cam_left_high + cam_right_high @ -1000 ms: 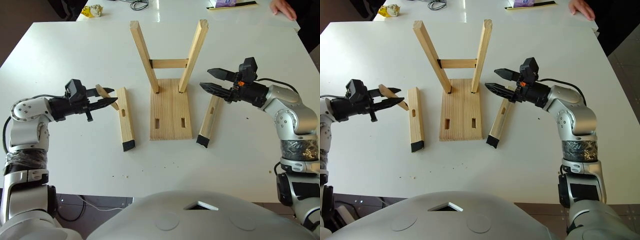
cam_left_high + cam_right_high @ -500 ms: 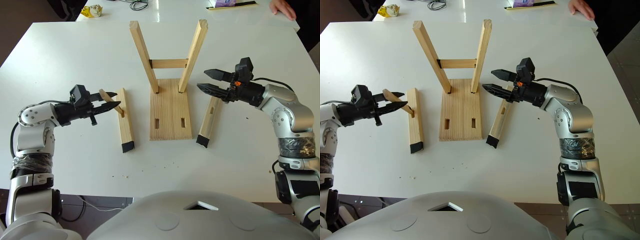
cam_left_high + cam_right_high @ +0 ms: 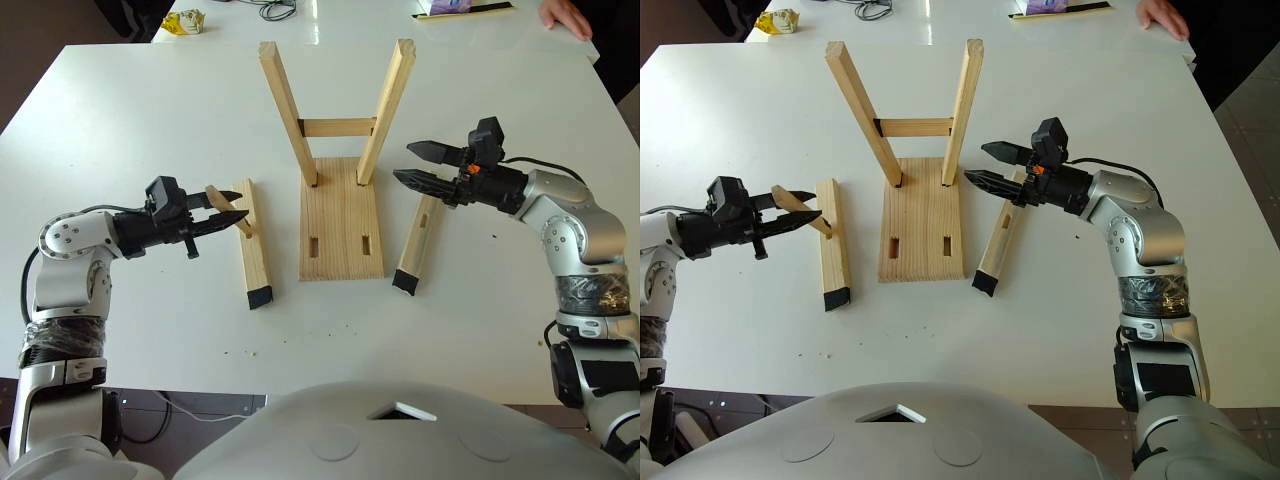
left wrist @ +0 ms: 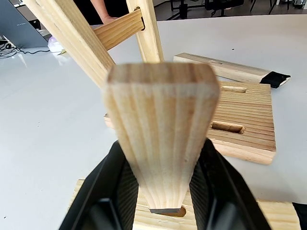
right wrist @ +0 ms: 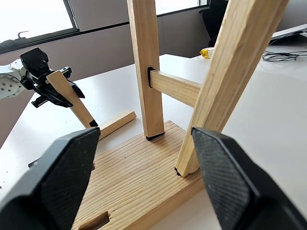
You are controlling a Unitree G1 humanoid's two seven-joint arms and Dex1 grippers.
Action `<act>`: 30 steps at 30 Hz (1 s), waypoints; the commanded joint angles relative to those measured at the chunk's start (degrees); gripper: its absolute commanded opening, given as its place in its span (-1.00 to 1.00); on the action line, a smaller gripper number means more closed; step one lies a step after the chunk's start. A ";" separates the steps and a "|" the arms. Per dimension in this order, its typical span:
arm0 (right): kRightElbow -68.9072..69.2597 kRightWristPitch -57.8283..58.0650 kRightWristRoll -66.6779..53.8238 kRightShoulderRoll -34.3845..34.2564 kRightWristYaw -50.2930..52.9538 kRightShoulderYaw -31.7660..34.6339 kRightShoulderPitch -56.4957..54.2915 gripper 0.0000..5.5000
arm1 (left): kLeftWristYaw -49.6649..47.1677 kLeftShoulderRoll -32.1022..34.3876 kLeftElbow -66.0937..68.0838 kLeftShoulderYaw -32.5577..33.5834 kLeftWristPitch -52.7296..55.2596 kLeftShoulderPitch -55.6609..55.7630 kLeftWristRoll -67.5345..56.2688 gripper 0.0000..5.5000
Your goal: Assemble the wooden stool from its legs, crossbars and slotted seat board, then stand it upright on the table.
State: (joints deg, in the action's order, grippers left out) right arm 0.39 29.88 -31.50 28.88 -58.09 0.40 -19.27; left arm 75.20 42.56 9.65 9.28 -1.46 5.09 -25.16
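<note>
Desk (image 3: 150, 110): white, carrying all the stool parts.
Seat board (image 3: 342, 218): lies flat at the middle of the desk; its two near slots (image 3: 314, 246) are unfilled.
Standing legs (image 3: 288, 110): two stand in the far slots of the seat board and lean apart toward their tops.
Fitted crossbar (image 3: 338, 127): joins the two standing legs partway up.
Left loose leg (image 3: 250, 240): flat on the desk just left of the seat board, black tip at its near end.
Right loose leg (image 3: 420, 240): flat on the desk just right of the seat board, black tip at its near end.
Left pincer (image 3: 236, 204): clamped on the loose crossbar (image 4: 160, 134), which is tilted, its lower end at the slot of the left loose leg; whether it sits inside cannot be told.
Right pincer (image 3: 402, 161): spread wide and holding nothing, above the far end of the right loose leg, near the right standing leg.
</note>
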 commanded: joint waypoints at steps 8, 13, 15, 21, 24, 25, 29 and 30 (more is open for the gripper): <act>-0.10 -0.11 -0.28 -0.33 0.32 0.30 -0.81 0.28 | 1.27 0.40 4.59 -1.23 -1.41 -0.42 1.76 -0.52; 0.22 -0.15 -0.24 -0.48 0.49 0.44 -0.43 0.28 | 2.06 0.54 1.30 -2.44 -0.78 -2.27 1.16 -0.52; 0.61 -0.24 -0.27 -0.62 0.66 0.46 0.04 0.28 | 2.57 1.10 -0.16 -3.11 -1.02 -2.94 1.52 -0.52; 2.13 -0.15 -0.48 -0.91 1.15 0.56 1.52 0.28 | 3.54 2.81 -1.90 -4.57 -1.64 -4.12 2.74 -0.52; 2.98 0.15 -0.75 -0.91 1.50 0.80 2.29 0.28 | 3.86 3.45 -3.22 -4.81 -0.56 -5.40 2.04 -0.52; 3.40 0.33 -0.89 -0.91 1.72 0.94 2.67 0.28 | 3.90 3.71 -3.83 -4.87 -0.12 -5.92 1.89 -0.52; 6.01 1.09 -1.69 -1.39 3.27 1.39 5.04 0.28 | 4.14 4.86 -5.55 -5.26 3.48 -7.53 0.75 -0.52; 6.92 1.32 -1.96 -1.57 3.85 1.47 5.76 0.28 | 4.48 5.23 -5.85 -5.74 4.63 -7.68 0.50 -0.52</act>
State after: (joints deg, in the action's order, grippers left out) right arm 5.10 29.95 -32.66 27.52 -55.40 1.30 -14.83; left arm 78.49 46.45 3.66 6.04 -0.32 -0.33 -26.43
